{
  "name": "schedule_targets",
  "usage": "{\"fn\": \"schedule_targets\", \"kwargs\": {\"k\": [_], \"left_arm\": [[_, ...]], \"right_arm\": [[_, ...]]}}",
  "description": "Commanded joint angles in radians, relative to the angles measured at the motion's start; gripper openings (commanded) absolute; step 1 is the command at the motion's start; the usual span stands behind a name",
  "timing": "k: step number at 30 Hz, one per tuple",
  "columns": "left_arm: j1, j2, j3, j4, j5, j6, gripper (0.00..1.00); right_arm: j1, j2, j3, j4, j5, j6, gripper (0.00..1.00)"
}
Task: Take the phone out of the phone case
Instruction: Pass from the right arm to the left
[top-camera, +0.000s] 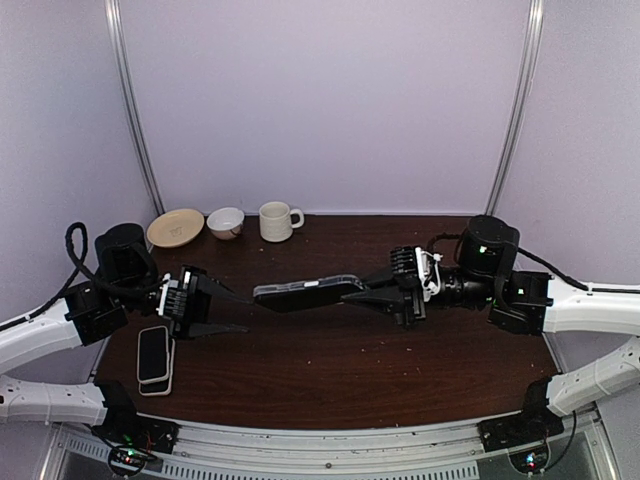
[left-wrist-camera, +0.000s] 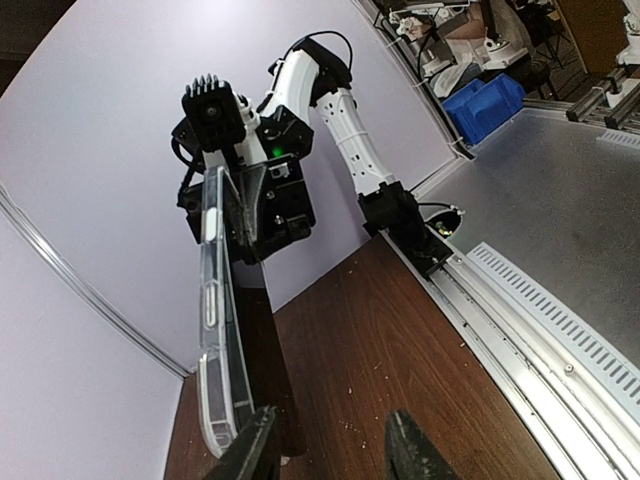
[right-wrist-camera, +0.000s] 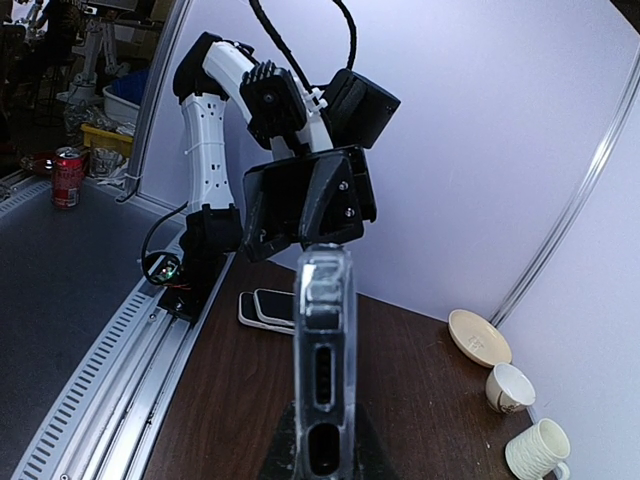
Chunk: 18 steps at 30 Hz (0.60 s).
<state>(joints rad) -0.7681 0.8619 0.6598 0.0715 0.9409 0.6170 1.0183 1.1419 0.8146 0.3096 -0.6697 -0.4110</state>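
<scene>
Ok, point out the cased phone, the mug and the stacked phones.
cased phone (top-camera: 303, 294): top view, middle of its dark upper side.
mug (top-camera: 274, 221): top view, side of its body.
stacked phones (top-camera: 153, 354): top view, screen of the upper one.

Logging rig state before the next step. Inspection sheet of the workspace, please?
Surface: dark wooden table, a few crumbs, no spills seen.
Job's things: phone in clear case, held by one end; the phone appears to be inside still.
Clutter: saucer, small bowl and mug at the far edge; stacked phones near the left arm.
Grippers: right gripper shut on the case; left gripper open, at the case's other end, not gripping.
Cables: black cable looped at the left arm; second cable at the right arm.
Surroundings: pale walls; metal rail at the near edge; red can and blue bin beyond the table.
</scene>
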Motion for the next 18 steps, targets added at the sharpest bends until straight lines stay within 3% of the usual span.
{"fn": "schedule_targets", "kwargs": {"k": [1,18], "left_arm": [[-0.003,0.001,0.004,0.032,-0.033,-0.003,0.39],[-0.003,0.016,0.022,-0.011,-0.073,0.006,0.39]], "right_arm": [[0.002,-0.011,0.046,0.069,-0.065,0.022,0.0],[0.007,-0.015,0.06,0.006,-0.132,0.004,0.0]]}}
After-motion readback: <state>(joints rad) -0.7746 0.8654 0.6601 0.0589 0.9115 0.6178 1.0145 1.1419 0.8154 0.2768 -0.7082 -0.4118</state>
